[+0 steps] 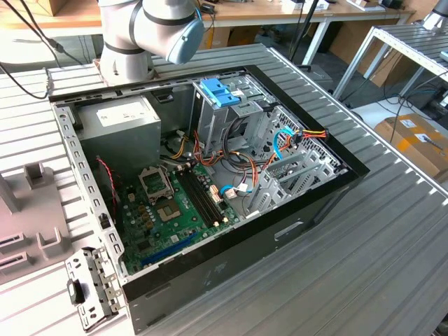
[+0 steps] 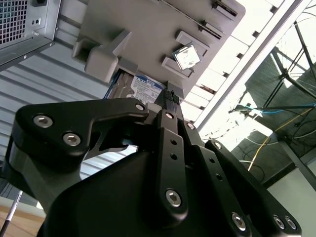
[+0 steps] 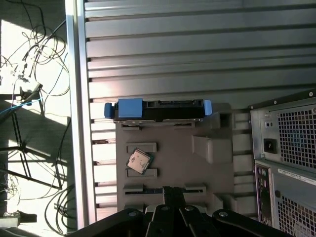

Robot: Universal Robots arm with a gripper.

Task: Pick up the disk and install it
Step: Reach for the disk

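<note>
Blue-framed disk, one, upright on grey fixture, one hand closed, empty, apart.

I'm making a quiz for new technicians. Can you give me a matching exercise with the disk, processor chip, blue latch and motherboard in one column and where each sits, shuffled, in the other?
1. disk
2. processor chip
3. blue latch
4. motherboard

A. lying on the grey holder
B. on top of the drive cage
C. standing on edge at the grey holder's end
D. on the floor of the open case

Pairs: 1-C, 2-A, 3-B, 4-D
</note>
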